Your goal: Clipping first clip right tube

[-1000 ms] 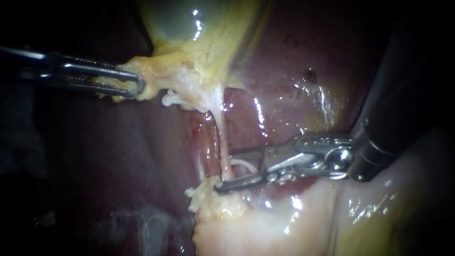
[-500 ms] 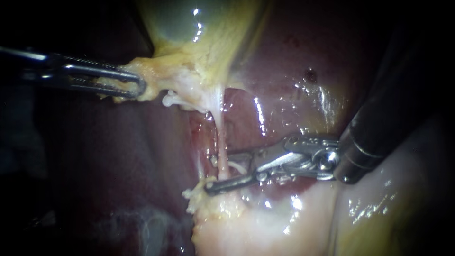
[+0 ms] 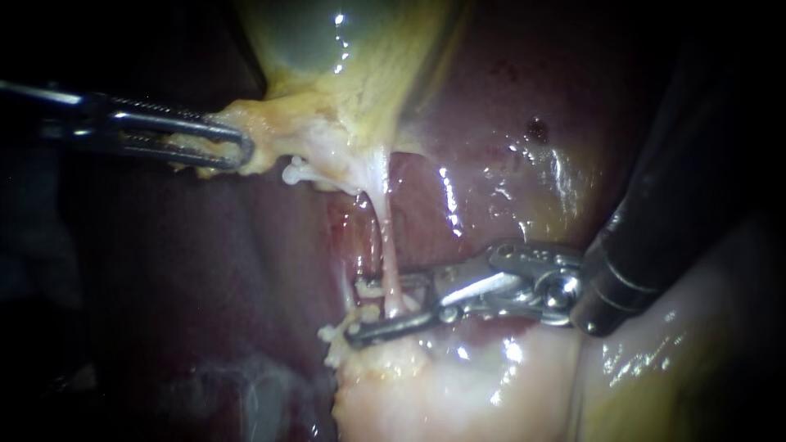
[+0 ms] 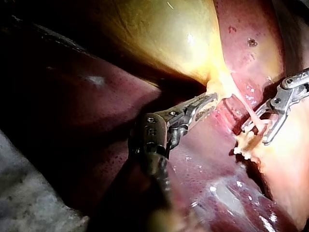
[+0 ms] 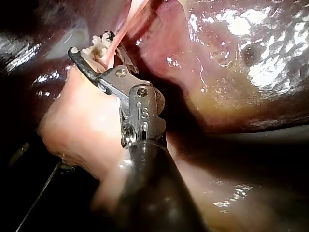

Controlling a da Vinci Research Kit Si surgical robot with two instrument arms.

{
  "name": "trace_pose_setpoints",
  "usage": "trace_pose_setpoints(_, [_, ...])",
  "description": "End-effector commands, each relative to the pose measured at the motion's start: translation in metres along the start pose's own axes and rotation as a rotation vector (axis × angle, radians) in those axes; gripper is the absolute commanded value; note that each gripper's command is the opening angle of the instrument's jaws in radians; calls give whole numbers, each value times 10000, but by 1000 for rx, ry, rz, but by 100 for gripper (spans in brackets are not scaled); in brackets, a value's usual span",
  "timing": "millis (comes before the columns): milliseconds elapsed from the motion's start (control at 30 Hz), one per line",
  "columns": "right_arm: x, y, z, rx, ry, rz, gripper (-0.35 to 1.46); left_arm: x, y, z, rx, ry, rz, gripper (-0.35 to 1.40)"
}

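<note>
A thin pale pink tube (image 3: 386,245) runs down from the yellow gallbladder (image 3: 327,41) to a pale fatty stump (image 3: 377,360). My right instrument (image 3: 359,309) comes in from the right with its jaws open. One jaw lies on each side of the tube, low down near the stump, and the tips reach past it. My left instrument (image 3: 233,149) is shut on yellowish tissue at the gallbladder's lower end and holds it out to the left. The right wrist view shows the tube (image 5: 133,17) passing between the open jaws of my right instrument (image 5: 91,43).
Dark red liver (image 3: 508,123) lies behind and to both sides of the tube. Pale, wet tissue (image 3: 491,385) fills the lower right under my right instrument's shaft. In the left wrist view my right instrument (image 4: 256,135) sits beyond my left instrument (image 4: 205,102).
My right instrument has slid leftwards. Its open jaws, whose tips reached only as far as the tube, now straddle it with the tips beyond. My left instrument has held still.
</note>
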Motion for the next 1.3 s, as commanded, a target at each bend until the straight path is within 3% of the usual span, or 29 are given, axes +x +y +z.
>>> trace_pose_setpoints(33, [1, -3, 0, 7, -1, 1, 47, 0, 0, 0, 0, 0, 0, -35])
trace_pose_setpoints(200, [7, -19, 1, 51, 17, 13, 47, 0, 0, 0, 0, 0, 0, -35])
trace_pose_setpoints(467, [17, -38, 0, 99, 2, 7, 47, 0, 0, 1, -2, -1, 1, -35])
trace_pose_setpoints(767, [20, -40, -2, 101, 2, 9, 39, -1, -1, 1, -2, -1, 1, -35])
trace_pose_setpoints(1167, [19, -31, -6, 63, -8, 9, -4, 0, -1, 1, -2, -1, 1, -35])
trace_pose_setpoints(1300, [18, -30, -9, 61, -15, 39, -35, 0, -1, 1, -2, -1, 1, -35])
